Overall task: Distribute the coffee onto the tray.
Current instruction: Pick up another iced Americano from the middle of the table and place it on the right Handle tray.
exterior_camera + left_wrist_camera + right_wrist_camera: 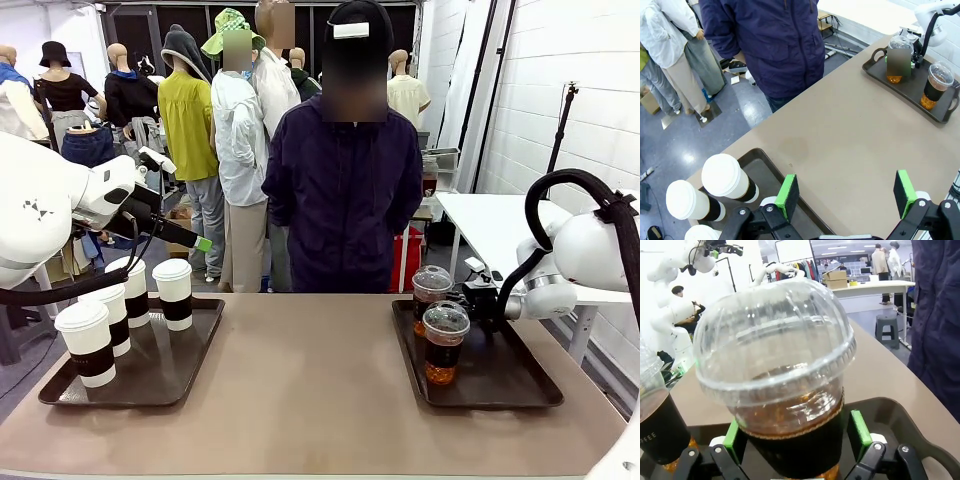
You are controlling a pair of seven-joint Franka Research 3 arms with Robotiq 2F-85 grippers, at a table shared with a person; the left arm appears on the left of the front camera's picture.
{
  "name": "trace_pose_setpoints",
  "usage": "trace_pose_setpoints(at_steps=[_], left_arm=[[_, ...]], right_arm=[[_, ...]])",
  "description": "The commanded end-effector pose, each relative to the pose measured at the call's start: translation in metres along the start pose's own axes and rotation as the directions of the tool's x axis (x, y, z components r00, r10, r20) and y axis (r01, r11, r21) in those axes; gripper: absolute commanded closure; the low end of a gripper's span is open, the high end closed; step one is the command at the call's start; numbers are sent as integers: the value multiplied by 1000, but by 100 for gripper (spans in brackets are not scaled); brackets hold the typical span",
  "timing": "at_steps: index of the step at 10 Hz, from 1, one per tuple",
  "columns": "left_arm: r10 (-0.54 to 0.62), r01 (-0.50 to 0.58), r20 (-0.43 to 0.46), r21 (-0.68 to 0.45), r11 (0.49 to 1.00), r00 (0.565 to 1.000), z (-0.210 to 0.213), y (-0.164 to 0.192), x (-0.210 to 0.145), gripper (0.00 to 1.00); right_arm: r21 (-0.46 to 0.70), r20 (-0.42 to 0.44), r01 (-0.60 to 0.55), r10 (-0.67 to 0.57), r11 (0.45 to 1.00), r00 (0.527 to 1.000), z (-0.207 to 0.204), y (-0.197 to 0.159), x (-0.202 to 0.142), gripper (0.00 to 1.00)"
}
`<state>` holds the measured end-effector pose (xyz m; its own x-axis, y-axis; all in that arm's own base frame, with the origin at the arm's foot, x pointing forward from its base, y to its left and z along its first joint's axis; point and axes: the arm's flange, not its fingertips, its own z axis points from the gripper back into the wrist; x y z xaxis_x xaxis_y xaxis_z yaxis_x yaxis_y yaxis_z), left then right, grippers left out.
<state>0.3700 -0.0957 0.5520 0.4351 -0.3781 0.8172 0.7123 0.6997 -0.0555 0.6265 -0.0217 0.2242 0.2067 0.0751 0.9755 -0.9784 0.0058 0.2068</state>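
Right gripper [797, 440]: its jaws stand wide, one green pad on each side of a clear dome-lidded cup [777, 385] of dark coffee. In the right wrist view the pads sit just beside the cup's lower wall. Whether they touch it I cannot tell, but they do not look clamped.
That cup's place: it stands upright on the right tray [520, 385], at the far end, with the right arm reaching in from the side.
Second clear cup [445, 343]: upright on the same tray, just in front of the first one and nearer the robot.
Left gripper [847, 195]: jaws fully apart and holding nothing. It hangs above the bare table [850, 145], by the inner edge of the left tray [760, 165].
White paper cups: four stand upright on the left tray, each with a lid and a dark sleeve. The nearest to the left jaws [730, 177] lies just to one side of them and below.
Deciding relation: the first clear cup's long axis is vertical and passes between the right jaws, so the right arm is plainly the nearer one to it. The left arm is well apart from both clear cups.
Judgement: the right-side cup looks set down or about to be freed. A straight retreat along the fingers, without sideways drift, would avoid tipping it or knocking its neighbour.
Person [345, 180]: stands at the far edge of the table, hands out of sight.
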Motion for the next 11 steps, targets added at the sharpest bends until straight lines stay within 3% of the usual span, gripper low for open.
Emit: trace_pose_setpoints(at_steps=[1, 7, 8, 11], left_arm=[[3, -3, -1, -1, 1000, 1000, 0, 1, -1, 0], [3, -3, -1, -1, 1000, 1000, 0, 1, -1, 0], [3, -3, -1, -1, 1000, 1000, 0, 1, -1, 0], [3, -3, -1, -1, 1000, 1000, 0, 1, -1, 0]], right_arm=[[-46, -3, 33, -33, 998, 999, 9, 15, 3, 0], [-144, -44, 51, -58, 988, 997, 35, 51, 2, 0], [-90, -8, 50, -51, 995, 999, 42, 35, -3, 0], [-90, -8, 50, -51, 995, 999, 42, 35, -3, 0]])
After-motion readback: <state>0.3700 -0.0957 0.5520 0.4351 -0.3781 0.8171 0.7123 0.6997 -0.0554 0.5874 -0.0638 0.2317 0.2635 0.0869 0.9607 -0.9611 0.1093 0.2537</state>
